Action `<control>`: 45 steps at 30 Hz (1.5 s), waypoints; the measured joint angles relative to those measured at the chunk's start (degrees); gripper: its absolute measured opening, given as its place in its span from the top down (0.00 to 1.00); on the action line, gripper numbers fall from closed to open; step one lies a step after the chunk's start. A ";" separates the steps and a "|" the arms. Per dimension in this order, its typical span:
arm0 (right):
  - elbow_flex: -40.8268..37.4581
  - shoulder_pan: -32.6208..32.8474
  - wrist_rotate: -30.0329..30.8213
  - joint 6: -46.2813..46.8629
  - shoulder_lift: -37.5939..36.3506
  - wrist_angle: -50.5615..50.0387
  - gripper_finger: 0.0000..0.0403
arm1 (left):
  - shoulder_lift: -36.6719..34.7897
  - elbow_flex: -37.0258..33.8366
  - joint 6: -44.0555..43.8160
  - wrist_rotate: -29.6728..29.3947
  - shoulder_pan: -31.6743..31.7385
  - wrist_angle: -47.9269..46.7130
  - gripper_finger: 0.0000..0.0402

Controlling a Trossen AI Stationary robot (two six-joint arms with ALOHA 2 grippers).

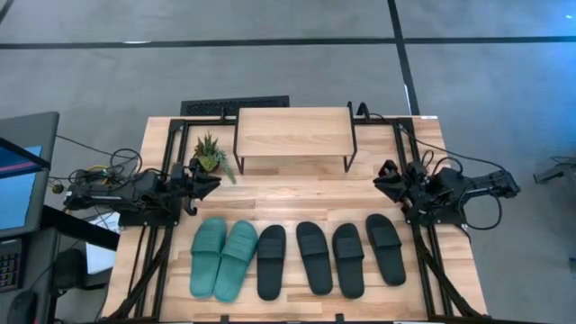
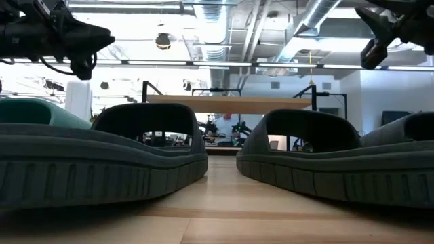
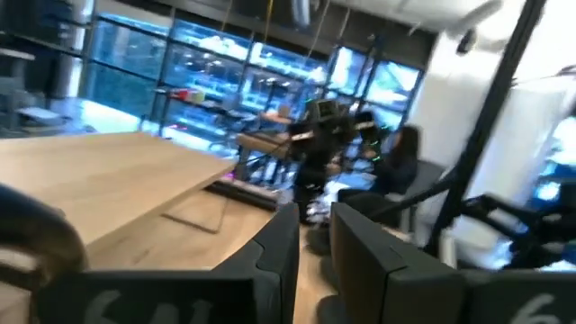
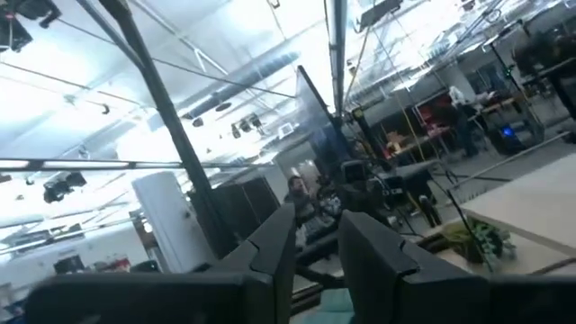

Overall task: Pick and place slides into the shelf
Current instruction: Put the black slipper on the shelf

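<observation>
Several slides lie soles down in a row across the near half of the table. There is a teal pair at the left and black ones to its right. The shelf, a low wooden board on black legs, stands at the far middle of the table. My left gripper hovers at the table's left edge and my right gripper at its right edge. Both are raised above the table, point inward and are apart from the slides. In the wrist views each gripper is shut with nothing between its fingers.
A small potted plant stands left of the shelf, close to my left gripper. Black frame rails run along both sides of the table. A bare strip of tabletop lies between the shelf and the row of slides.
</observation>
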 joint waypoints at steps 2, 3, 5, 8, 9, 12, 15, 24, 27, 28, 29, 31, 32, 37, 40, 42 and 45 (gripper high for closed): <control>0.25 0.00 -1.69 -0.03 -0.04 -0.62 0.81 | 0.84 0.00 -0.92 6.68 -0.32 2.03 0.86; 0.65 -0.01 -3.45 -0.23 0.01 -1.94 0.81 | 1.60 0.00 -1.45 10.89 -0.80 2.74 0.86; 1.46 0.10 -7.67 -1.97 0.26 -2.43 0.81 | 3.76 0.02 -2.83 16.34 -2.82 5.55 0.86; 1.93 0.77 -9.03 -6.49 1.49 0.09 0.81 | 8.50 0.02 -1.51 14.97 -7.60 12.14 0.86; 1.90 1.03 -8.99 -8.87 1.89 1.71 0.81 | 10.73 0.08 0.43 14.13 -9.27 15.20 0.86; 1.97 1.90 -9.12 -16.29 3.49 7.58 0.81 | 18.15 1.72 6.96 13.88 -14.08 24.14 0.86; 1.99 3.03 -9.05 -18.86 5.59 13.25 0.81 | 26.60 4.75 13.59 14.23 -18.53 31.59 0.86; 2.83 8.22 -9.02 -18.95 15.23 16.96 0.81 | 48.72 19.01 30.14 12.47 -24.02 32.20 0.86; 6.09 10.53 -8.69 -19.52 21.51 16.37 0.81 | 52.81 22.14 27.49 10.37 -24.02 32.20 0.86; 7.67 11.31 -8.35 -20.45 24.05 15.16 0.81 | 53.90 22.96 25.15 10.16 -24.00 31.51 0.86; 9.31 12.11 -7.78 -21.75 26.68 13.37 0.81 | 54.90 23.96 24.12 10.16 -24.00 30.22 0.86; 13.26 13.60 -6.86 -25.17 31.75 9.49 0.81 | 56.86 25.51 25.84 9.55 -23.93 27.78 0.86; 15.27 14.23 -5.83 -27.23 34.30 7.56 0.81 | 57.91 26.11 27.36 8.16 -23.89 26.66 0.86; 25.61 16.09 2.87 -32.44 46.01 -5.25 0.80 | 61.95 28.01 26.50 -6.41 -23.82 16.22 0.86; 31.15 16.81 4.08 -32.22 51.15 -11.00 0.77 | 63.44 29.20 24.33 -12.84 -23.91 9.23 0.86; 34.19 17.64 5.32 -31.30 54.10 -14.34 0.73 | 64.13 29.82 23.82 -13.27 -24.47 6.98 0.86; 39.67 19.33 8.57 -31.24 58.24 -19.37 0.68 | 64.92 31.15 24.35 -13.29 -26.34 6.72 0.86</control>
